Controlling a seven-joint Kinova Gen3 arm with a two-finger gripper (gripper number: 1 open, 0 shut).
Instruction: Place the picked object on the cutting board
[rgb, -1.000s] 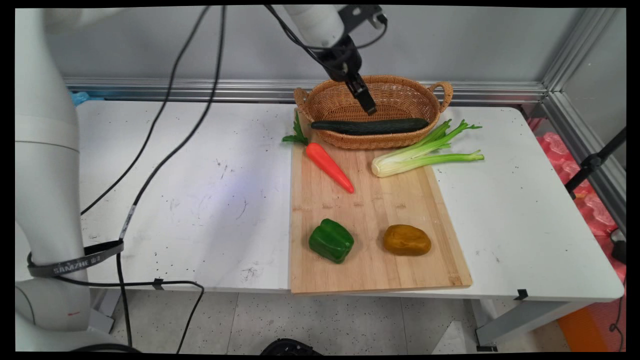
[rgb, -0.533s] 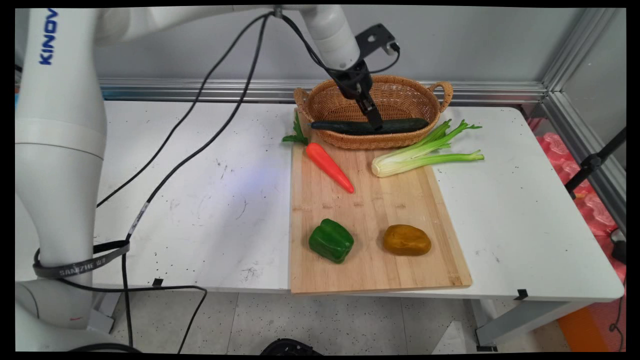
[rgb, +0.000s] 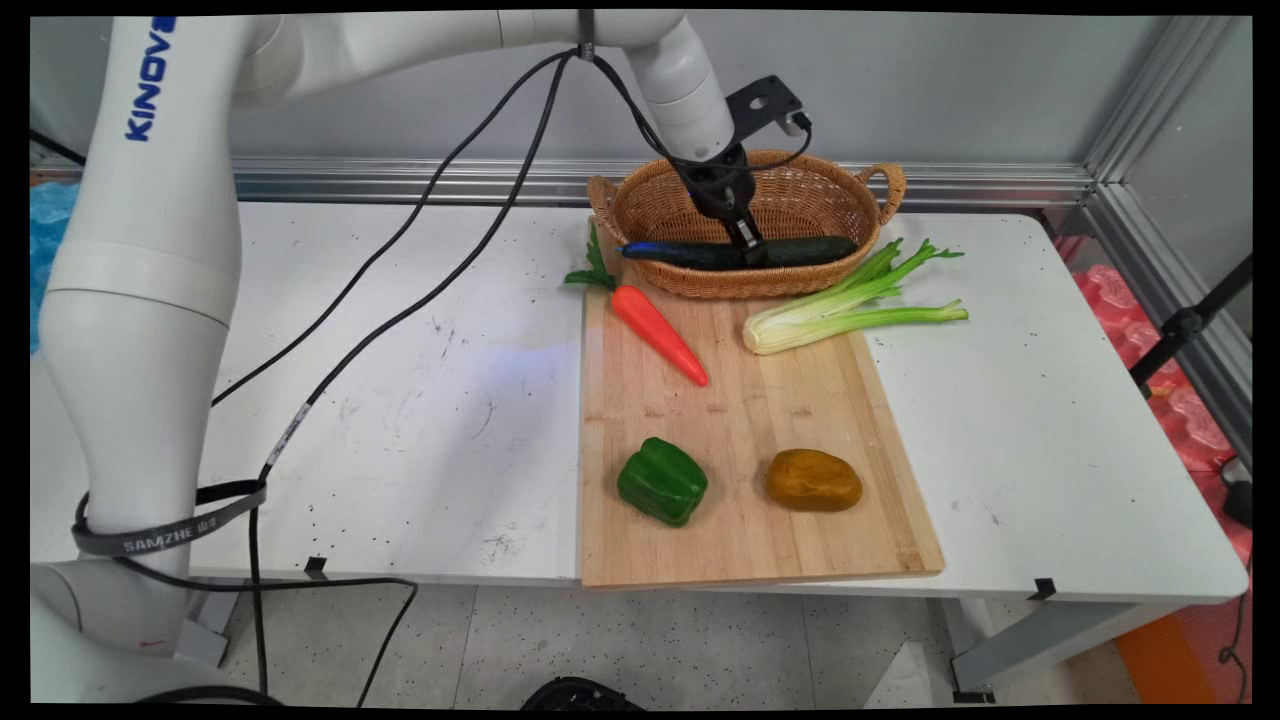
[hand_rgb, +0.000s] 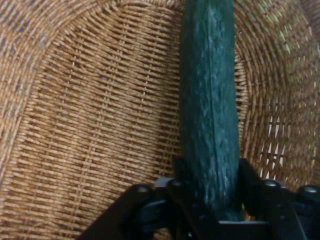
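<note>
Straddling cucumber (hand_rgb: 209, 125) in basket (rgb: 800, 190), gripper (rgb: 748, 250) jaws apparently clamped on it, tips hidden.

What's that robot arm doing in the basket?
The robot's black hand is down in the wicker basket, with its two fingers on either side of a long dark green cucumber that lies across the basket. On the wooden cutting board in front sit a carrot, a green pepper and a potato. A bunch of celery lies half on the board.
</note>
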